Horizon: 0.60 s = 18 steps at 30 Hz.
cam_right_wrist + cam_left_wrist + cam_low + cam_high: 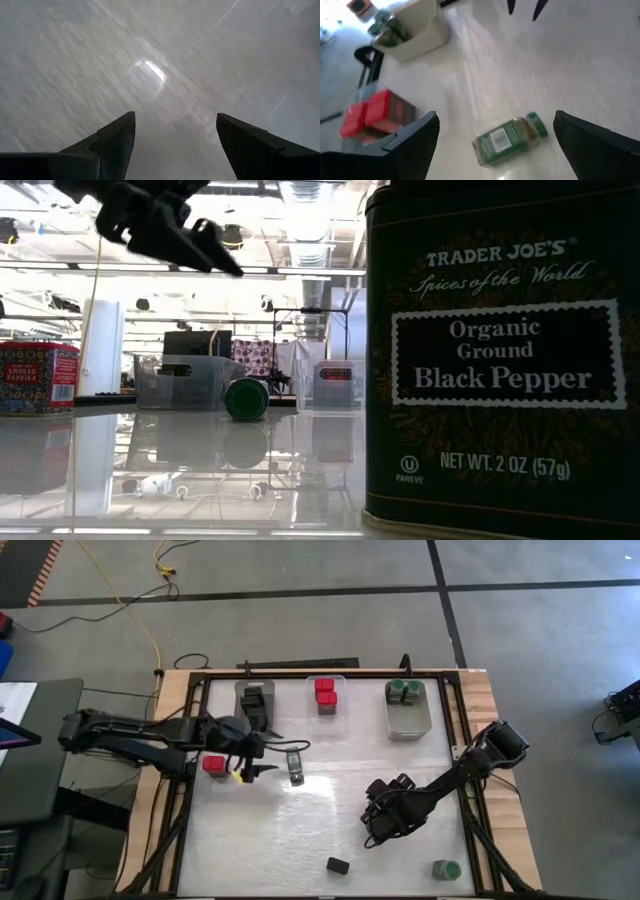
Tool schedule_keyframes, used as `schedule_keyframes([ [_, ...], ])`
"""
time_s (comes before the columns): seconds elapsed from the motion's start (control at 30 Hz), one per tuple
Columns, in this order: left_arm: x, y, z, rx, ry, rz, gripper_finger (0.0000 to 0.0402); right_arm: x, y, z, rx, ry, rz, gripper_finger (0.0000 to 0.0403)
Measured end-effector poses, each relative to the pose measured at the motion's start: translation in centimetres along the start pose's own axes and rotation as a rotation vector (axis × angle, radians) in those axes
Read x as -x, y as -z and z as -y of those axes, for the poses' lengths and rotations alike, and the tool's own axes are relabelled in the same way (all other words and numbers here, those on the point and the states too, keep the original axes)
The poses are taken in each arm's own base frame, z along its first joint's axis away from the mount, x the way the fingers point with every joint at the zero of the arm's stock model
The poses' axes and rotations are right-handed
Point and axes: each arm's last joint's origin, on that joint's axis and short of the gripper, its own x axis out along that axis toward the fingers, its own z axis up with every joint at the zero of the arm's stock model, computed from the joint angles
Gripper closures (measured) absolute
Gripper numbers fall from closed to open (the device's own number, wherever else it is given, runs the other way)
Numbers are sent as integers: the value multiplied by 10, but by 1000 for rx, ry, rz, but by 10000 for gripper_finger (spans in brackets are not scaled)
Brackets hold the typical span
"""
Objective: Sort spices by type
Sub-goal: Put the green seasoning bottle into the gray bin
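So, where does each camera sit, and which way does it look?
High view: above, straight down on the table; both arms show.
Low view: at table height, looking across; a black pepper tin fills its right side.
Left wrist view: past the open left claw, over the lying green-lidded jar.
Right wrist view: open right claw, bare table.
High and left wrist views share that jar.

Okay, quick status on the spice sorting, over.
Left gripper open, beside fallen green-lidded jar. Right gripper open, empty, over bare table. Three bins part filled; red box, black box, green jar loose.
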Motion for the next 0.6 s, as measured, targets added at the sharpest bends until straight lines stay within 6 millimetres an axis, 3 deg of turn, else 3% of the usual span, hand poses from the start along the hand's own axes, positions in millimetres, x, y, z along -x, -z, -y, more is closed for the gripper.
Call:
schedule_keyframes([
  [0.17, -14, -12, -10, -186, 82, -159, 26, 0, 0, 0, 2, 3, 11, 97],
  [0.6, -102, -23, -12, -664, 307, -513, 26, 0, -1, 0, -5, 0, 26, 97],
])
